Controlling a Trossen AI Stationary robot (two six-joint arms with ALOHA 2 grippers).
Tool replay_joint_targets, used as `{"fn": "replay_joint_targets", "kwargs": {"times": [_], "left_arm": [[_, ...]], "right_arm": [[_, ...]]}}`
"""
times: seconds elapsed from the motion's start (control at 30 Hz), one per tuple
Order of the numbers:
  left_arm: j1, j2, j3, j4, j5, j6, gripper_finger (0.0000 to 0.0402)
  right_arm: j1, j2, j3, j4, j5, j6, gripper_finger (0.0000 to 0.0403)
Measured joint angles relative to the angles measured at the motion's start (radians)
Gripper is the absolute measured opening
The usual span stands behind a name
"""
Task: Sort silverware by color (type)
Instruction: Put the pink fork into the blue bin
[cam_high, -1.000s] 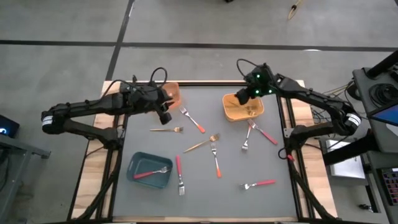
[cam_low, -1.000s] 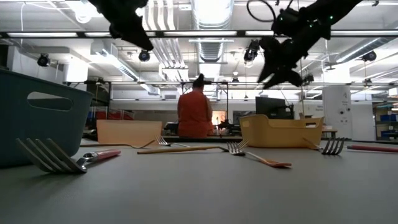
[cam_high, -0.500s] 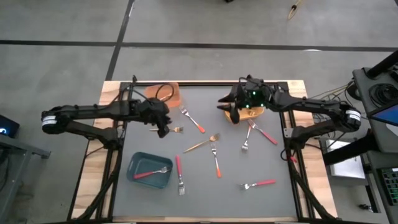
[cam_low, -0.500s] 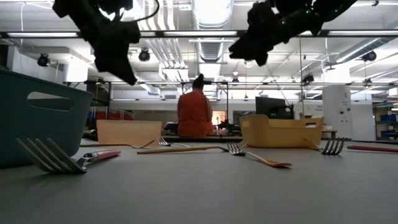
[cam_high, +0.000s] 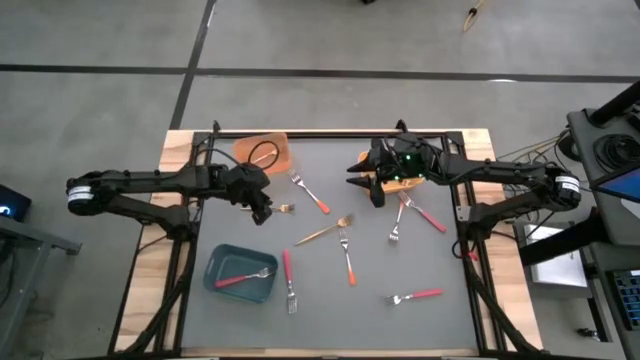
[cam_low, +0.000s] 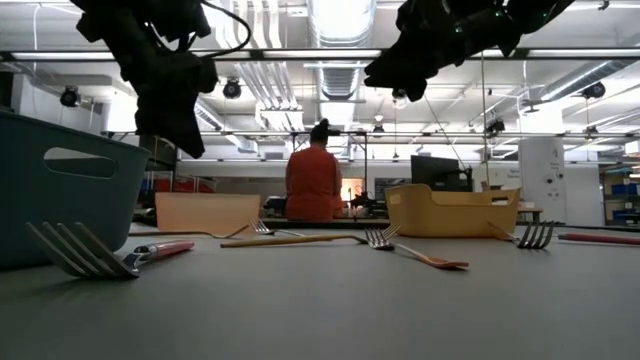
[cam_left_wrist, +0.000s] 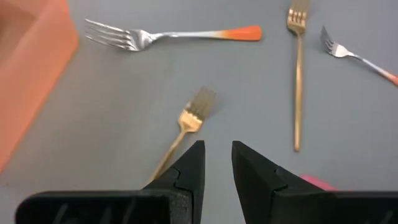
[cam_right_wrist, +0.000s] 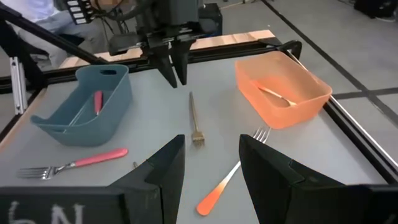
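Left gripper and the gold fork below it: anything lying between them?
Nothing: the left wrist view shows only bare grey mat between the left gripper and the gold fork, whose handle runs under one finger.

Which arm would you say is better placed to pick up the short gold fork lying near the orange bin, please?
Probably the left. The left gripper hangs right beside the gold fork, fingers slightly apart and empty, pointing at it in its wrist view. The right gripper, open, hovers across the table by the yellow-orange bin.

Ahead of my left gripper (cam_left_wrist: 217, 155): bare mat around one gold fork (cam_left_wrist: 186, 121). Obstacles I note: orange bin (cam_left_wrist: 28, 68) alongside, second gold fork (cam_left_wrist: 297, 74) beyond.
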Motion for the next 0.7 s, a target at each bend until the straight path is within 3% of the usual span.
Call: {"fn": "replay_joint_targets", "kwargs": {"times": [0.1, 0.23, 0.4, 0.7], "left_arm": [[-0.018, 0.0, -0.001, 0.0, 0.015, -0.032, 0.0062], [-0.064, 0.0, -0.028, 0.066, 0.014, -0.076, 0.0062], [-0.154, 0.0, -0.055, 0.17, 0.012, -0.094, 0.0062], [-0.408, 0.0, -0.053, 0.306, -0.197, -0.123, 0.0062]], "right_arm": [[0.0, 0.0, 0.0, 0.019, 0.02, 0.013, 0.0144], [0.0, 0.001, 0.025, 0.014, 0.161, 0.116, 0.0137], [0.036, 0.001, 0.05, 0.006, 0.15, 0.19, 0.0121], [0.191, 0.001, 0.09, -0.072, 0.157, 0.379, 0.0102]]}}
